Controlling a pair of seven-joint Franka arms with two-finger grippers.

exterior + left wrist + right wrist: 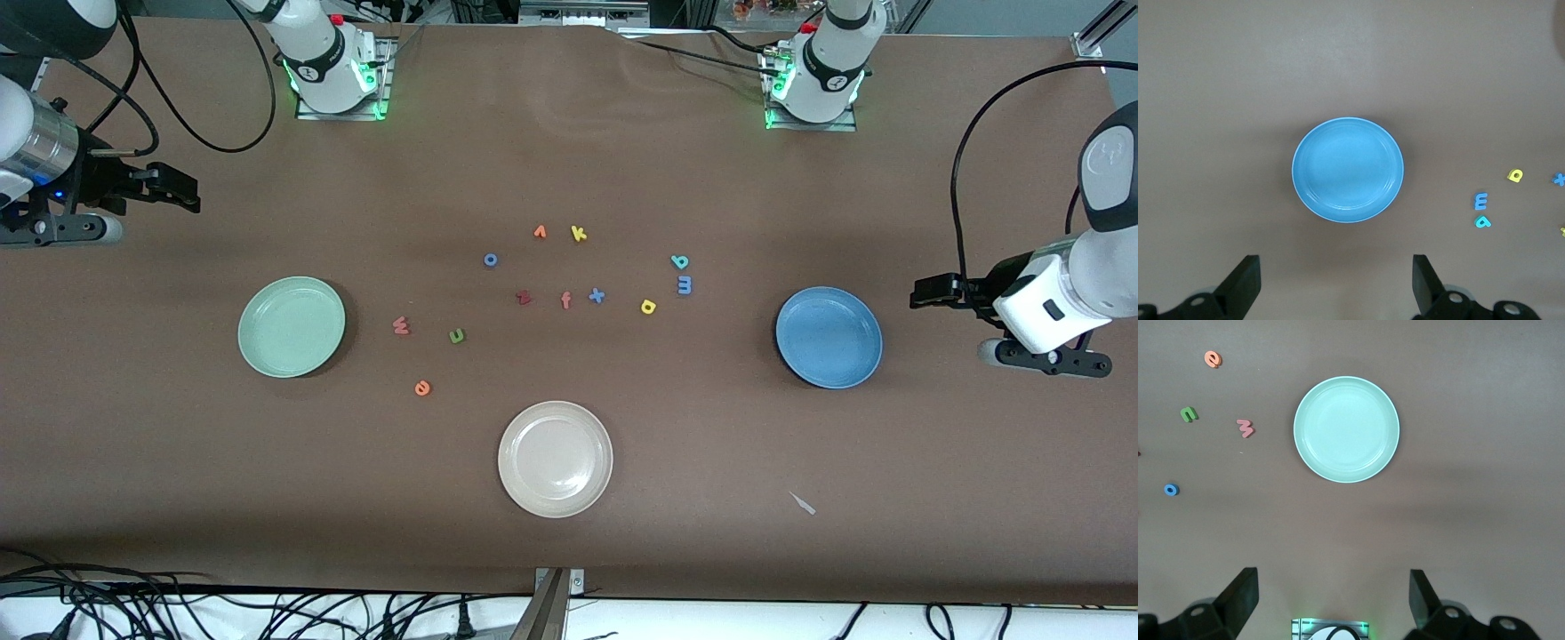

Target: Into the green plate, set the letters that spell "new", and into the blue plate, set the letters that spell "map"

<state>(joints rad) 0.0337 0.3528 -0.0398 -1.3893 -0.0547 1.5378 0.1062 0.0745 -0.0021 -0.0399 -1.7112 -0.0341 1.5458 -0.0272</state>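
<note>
Spanning the front view, a brown table [569, 551] carries a green plate [292, 326] toward the right arm's end, a blue plate [829, 337] toward the left arm's end, and a cream plate [555, 459] nearest the camera. Red w [401, 326], green n [457, 335] and orange e [422, 388] lie near the green plate; blue m [684, 284], teal p [680, 261] and yellow a [648, 307] near the blue one. Both arms wait at the table's ends.

Left wrist view: left gripper [1337, 280], jaws released, hangs clear of the blue plate [1347, 169], letters off to its right.

Right wrist view: right gripper [1334, 597], jaws likewise spread, with the green plate [1346, 429] apart from them.
</note>
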